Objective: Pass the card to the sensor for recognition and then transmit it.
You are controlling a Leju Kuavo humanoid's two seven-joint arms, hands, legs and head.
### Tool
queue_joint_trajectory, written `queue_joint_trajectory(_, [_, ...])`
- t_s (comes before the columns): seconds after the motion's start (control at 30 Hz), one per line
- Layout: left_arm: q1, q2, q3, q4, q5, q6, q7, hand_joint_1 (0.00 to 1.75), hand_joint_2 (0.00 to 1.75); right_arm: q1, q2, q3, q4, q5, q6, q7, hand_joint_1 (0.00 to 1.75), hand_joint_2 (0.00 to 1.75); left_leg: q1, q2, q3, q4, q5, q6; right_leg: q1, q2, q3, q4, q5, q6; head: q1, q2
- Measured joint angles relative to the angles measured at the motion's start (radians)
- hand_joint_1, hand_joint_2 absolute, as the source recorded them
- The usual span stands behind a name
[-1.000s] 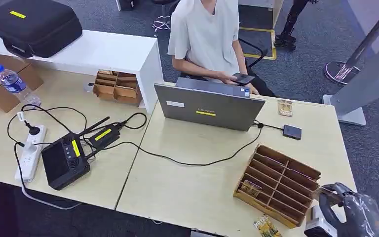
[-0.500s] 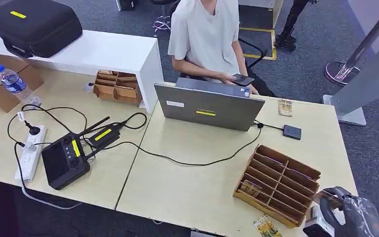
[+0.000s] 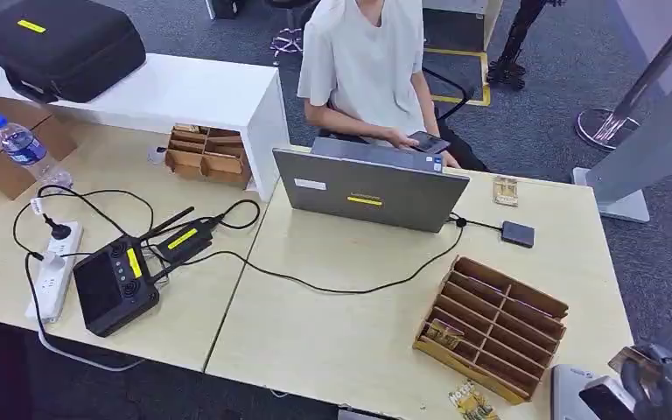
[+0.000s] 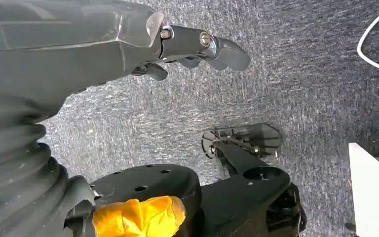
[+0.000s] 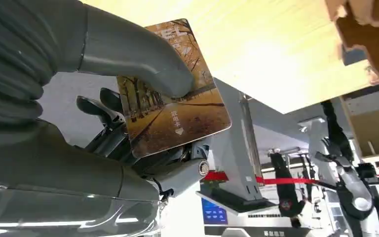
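Observation:
My right hand (image 3: 662, 386) hangs low off the table's front right corner, and its thumb (image 5: 133, 54) presses an autumn-tree card (image 5: 175, 101) against the darker fingers. A brown edge of that card (image 3: 626, 359) peeks out above the hand in the head view. The pale grey sensor lies at the table's front right, beside the rack. The wooden card rack (image 3: 494, 325) stands left of hand and sensor, with one card (image 3: 444, 332) in a slot. My left hand (image 4: 197, 47) hangs over grey carpet, holding nothing, fingers apart.
A loose card (image 3: 472, 403) lies at the front edge, another card (image 3: 506, 191) lies beyond a small dark box. A person (image 3: 363, 66) sits behind the laptop holding a phone (image 3: 429, 140). A controller (image 3: 115, 284), power strip (image 3: 52, 271), bottle (image 3: 22, 147) and second rack (image 3: 208, 153) occupy the left.
My right hand with the card has dropped lower and moved right, away from the rack's front corner. The things on the table have stayed put.

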Motion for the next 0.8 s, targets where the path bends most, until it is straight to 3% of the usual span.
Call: queue_joint_trajectory(0.8, [-0.001,0.000,0.016,0.000,0.002,0.008,0.011,0.00,1.75,0.019,0.080,-0.040,0.082,0.028,0.016,-0.034,1.75,1.75,0.000,0.001,0.000,0.000,0.000,0.000,0.000,0.001,0.000,0.000,0.000,0.000,0.000,0.000])
